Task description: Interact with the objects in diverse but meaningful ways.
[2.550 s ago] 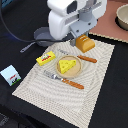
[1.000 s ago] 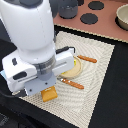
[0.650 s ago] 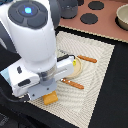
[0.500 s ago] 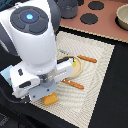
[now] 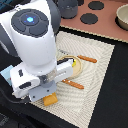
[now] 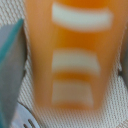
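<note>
So the big white arm (image 5: 37, 47) is bent way down over the striped placemat (image 5: 102, 75) and blocks the left part of it in the exterior view. The gripper (image 5: 48, 95) sits low at the mat's near corner, and poking out from under it is the orange-brown bread block (image 5: 49, 100), resting on or just above the mat (can't tell which from here). The wrist view is basically all bread: the block (image 6: 75, 55) fills the picture, blurry, with its pale scored stripes running across it, and the mat's weave shows around the edges. A dark finger (image 6: 11, 70) stands at one side of the block and a sliver of the other at the opposite edge, so the jaws bracket the bread and look closed onto it, though the blur makes actual contact hard to call. Relative to the mat, the round tan plate (image 5: 78, 66) sits near the middle, mostly hidden behind the arm, with one orange-handled utensil (image 5: 88, 59) lying just past it on the far side and another (image 5: 73, 84) on the near side. The rest of the toy food is mostly out of sight behind the arm. A brown board with dark round discs (image 5: 90, 19) lies beyond the mat's far edge, and a beige bowl (image 5: 122, 17) sits at its end.
</note>
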